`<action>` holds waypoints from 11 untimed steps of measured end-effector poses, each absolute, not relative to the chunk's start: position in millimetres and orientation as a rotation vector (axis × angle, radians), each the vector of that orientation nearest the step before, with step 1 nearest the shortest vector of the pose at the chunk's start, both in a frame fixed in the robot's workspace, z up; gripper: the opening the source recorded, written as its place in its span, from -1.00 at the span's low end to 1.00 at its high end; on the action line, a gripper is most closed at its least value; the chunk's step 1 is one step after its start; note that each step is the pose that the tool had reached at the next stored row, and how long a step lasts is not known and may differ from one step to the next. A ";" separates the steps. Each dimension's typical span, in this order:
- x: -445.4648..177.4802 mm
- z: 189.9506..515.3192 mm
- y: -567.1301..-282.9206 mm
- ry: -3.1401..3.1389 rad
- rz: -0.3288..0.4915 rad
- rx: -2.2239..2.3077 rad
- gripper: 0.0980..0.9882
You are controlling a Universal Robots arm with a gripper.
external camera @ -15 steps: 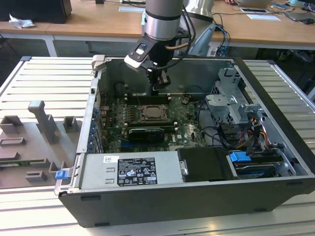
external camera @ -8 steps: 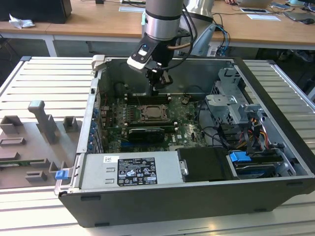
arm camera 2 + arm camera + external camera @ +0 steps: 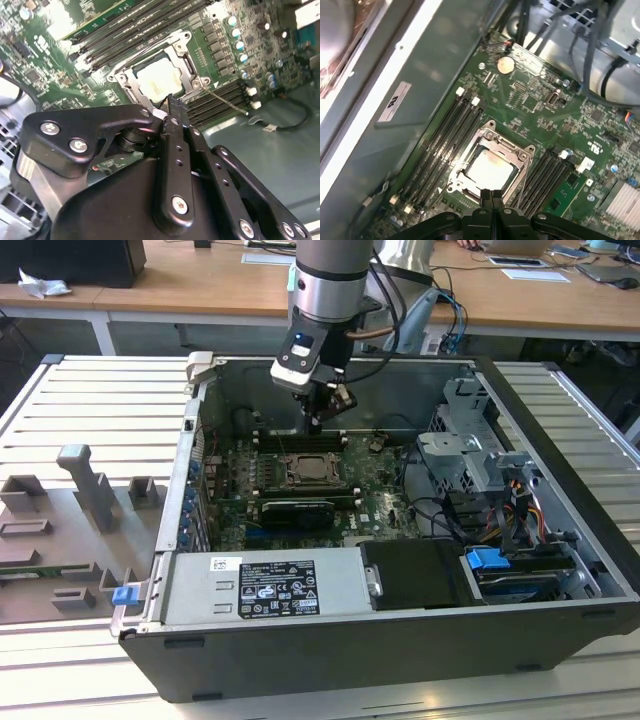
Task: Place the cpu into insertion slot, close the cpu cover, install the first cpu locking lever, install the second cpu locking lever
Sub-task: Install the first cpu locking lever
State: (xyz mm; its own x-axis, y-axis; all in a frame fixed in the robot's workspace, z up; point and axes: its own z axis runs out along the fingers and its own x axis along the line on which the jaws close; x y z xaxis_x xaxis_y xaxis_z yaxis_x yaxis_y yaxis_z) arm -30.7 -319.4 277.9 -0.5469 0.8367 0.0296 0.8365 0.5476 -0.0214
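A: The pincer looks matt black, with shiny silver screw heads along it.
B: And the chip just ahead of its tips?
A: A smooth, pale metal top with a dull sheen. The frame around it is bare silvery metal.
B: The board beneath?
A: Glossy green, like lacquer. The long slots beside the frame look like black plastic.
B: Further out from the pincer?
A: The case wall is matt grey sheet metal, with a white paper label.
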 end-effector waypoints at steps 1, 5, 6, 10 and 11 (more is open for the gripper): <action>-30.6 277.8 -319.3 -2.745 0.008 -1.452 -0.98; -30.7 277.7 -319.4 -2.819 -0.014 -1.290 -0.98; -30.7 277.7 -319.3 -2.824 -0.023 -1.277 -0.98; -31.1 277.7 -319.8 -2.847 -0.033 -1.248 -0.98; -31.3 277.7 -319.9 -2.854 -0.035 -1.241 -0.98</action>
State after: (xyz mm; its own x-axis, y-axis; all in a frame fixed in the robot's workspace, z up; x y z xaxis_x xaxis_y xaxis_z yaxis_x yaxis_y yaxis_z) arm -31.3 -319.9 277.7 -0.6816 0.7309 0.0355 0.7315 0.6818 0.0094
